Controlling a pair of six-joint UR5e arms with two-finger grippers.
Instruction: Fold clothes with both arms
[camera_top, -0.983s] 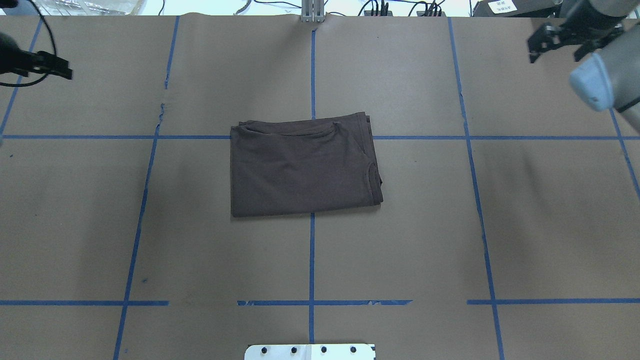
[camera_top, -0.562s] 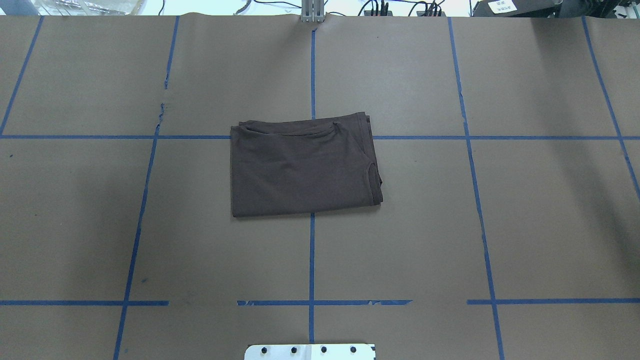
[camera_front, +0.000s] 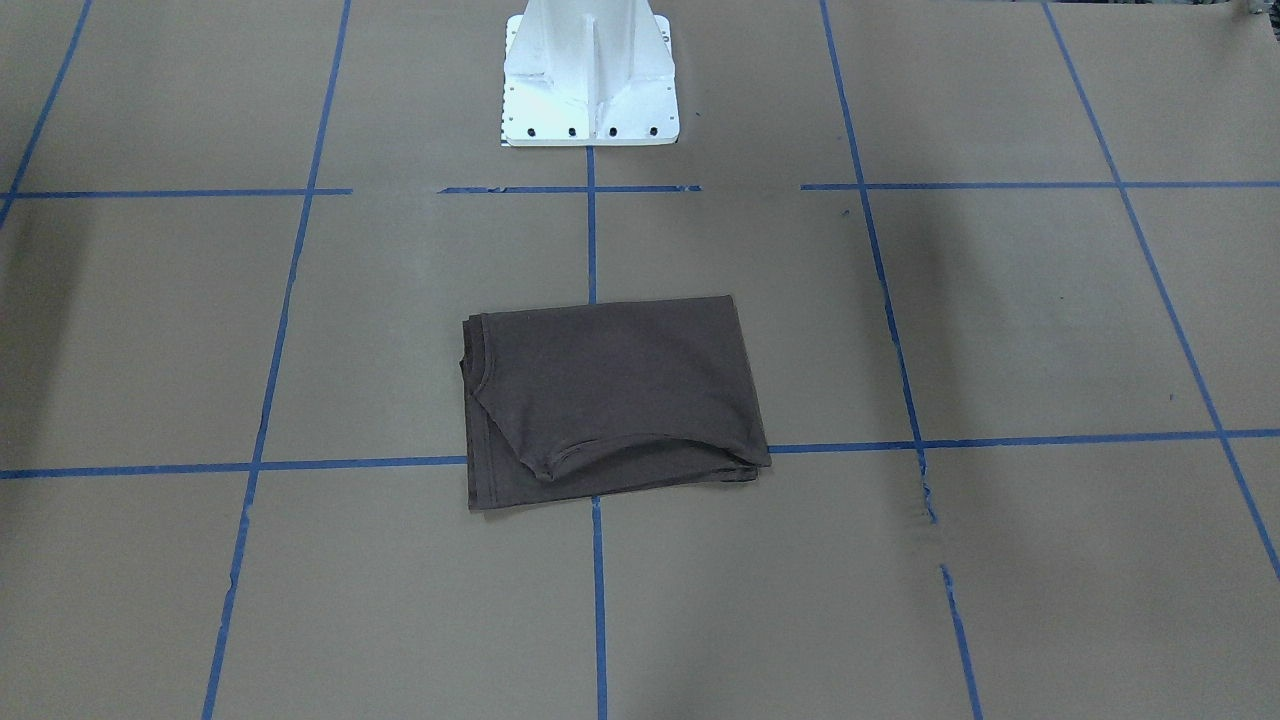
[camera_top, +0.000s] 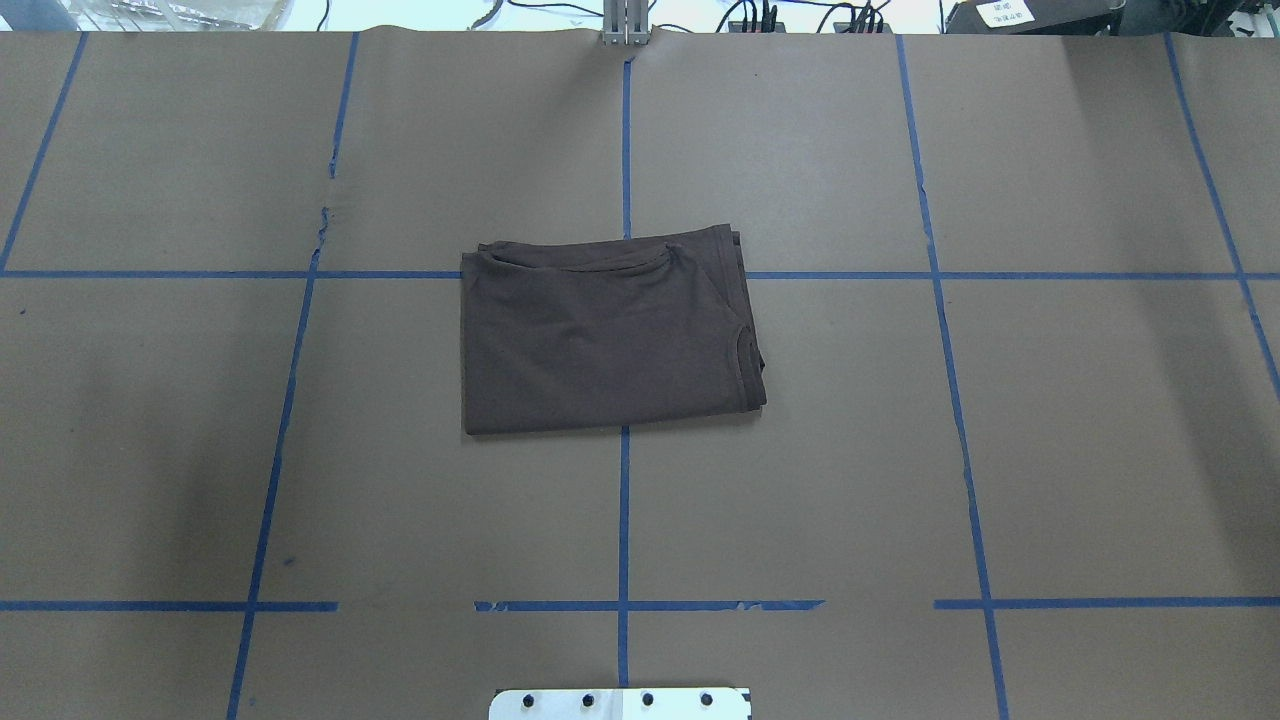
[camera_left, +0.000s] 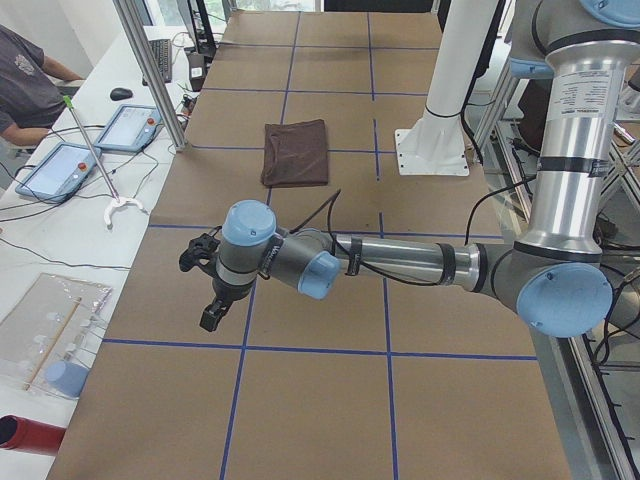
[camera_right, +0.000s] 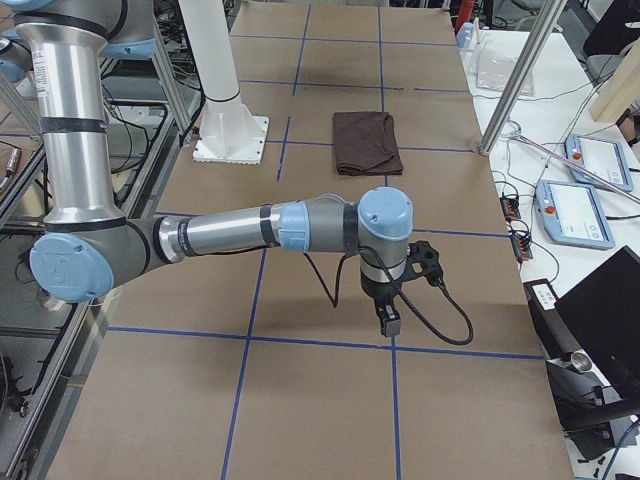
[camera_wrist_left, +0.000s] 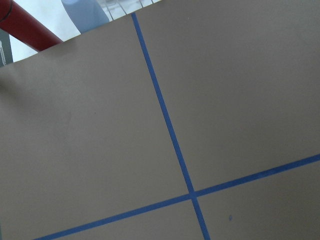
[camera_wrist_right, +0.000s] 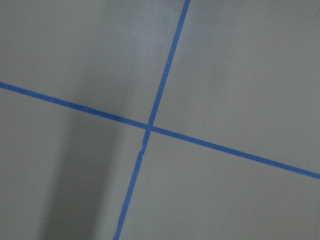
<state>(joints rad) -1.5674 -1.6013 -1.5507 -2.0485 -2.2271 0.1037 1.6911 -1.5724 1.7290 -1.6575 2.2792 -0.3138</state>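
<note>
The dark brown-grey T-shirt (camera_top: 605, 335) lies folded into a flat rectangle at the middle of the table, with its collar edge at its right side. It also shows in the front view (camera_front: 610, 395) and in both side views (camera_left: 296, 152) (camera_right: 366, 141). No gripper touches it. My left gripper (camera_left: 202, 290) hovers over the table's left end, far from the shirt. My right gripper (camera_right: 405, 292) hovers over the table's right end. Both show only in the side views, so I cannot tell whether they are open or shut. The wrist views show mostly brown paper and blue tape.
The white pedestal base (camera_front: 590, 70) stands at the robot's side of the table. A metal post (camera_left: 150, 70), tablets (camera_left: 130, 125) and a seated person (camera_left: 25, 80) are along the far side. A red cylinder (camera_wrist_left: 27, 30) lies past the far edge, near the left end.
Both arms, seen at the far corners of the overhead view a second ago, have moved outward and left that view. The shirt has not moved.
</note>
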